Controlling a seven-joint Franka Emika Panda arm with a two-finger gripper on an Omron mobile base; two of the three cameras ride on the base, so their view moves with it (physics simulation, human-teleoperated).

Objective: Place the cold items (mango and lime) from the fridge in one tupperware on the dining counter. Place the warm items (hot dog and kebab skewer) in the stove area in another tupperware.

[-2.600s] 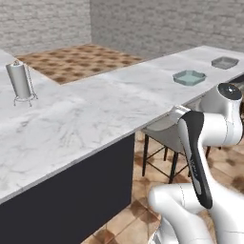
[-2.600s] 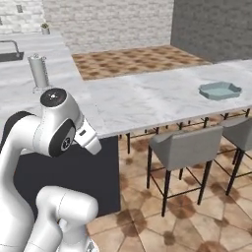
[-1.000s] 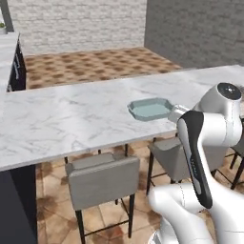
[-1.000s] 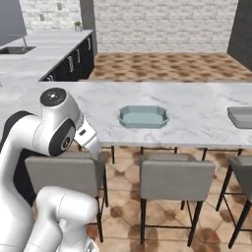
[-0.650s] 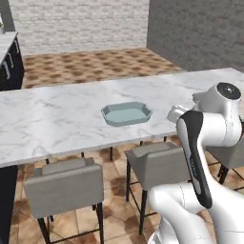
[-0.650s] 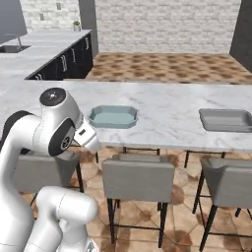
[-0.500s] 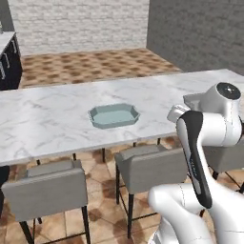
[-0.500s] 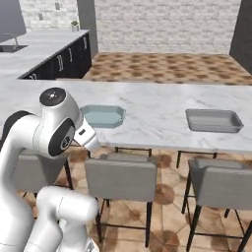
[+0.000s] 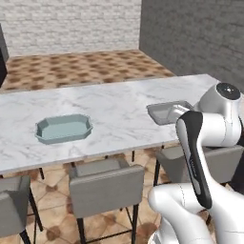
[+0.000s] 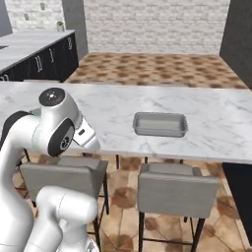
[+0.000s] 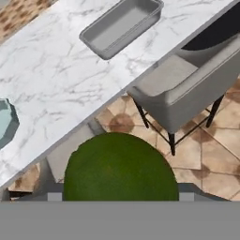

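Mango (image 11: 121, 166), dark green & round, sits right at the bottom of the hand view, pinched in the pincer (image 11: 120, 194); the fruit hides the tips themselves, so jaws read as closed on it, fairly wide. It hangs over the floor, just off the tabletop (image 11: 51, 79) edge, above a grey stool (image 11: 187, 89) & brown tile. Tabletop is white marble, a long slab running across both base views (image 9: 119, 102) (image 10: 211, 118). Grey tub (image 11: 123, 26), rectangular, nothing in it, sits on the marble ahead of the mango, near the front edge; same tub shows in the right base view (image 10: 160, 124) approx. mid-slab, & in the left base view (image 9: 167, 112) partly behind the arm (image 9: 195, 157). Teal tub (image 9: 63, 128), eight-sided, also nothing in it, lies well apart from the grey one, further left along the slab; a corner of it pokes in at the left edge of the hand view (image 11: 5, 124). Stools are tucked under the front edge (image 9: 106, 183) (image 10: 174, 189). Arm is folded up close to the base, elbow high (image 10: 54, 128), hand low & just short of the slab. Back wall is pale brick, w/ dark cabinets on the left in the right base view.
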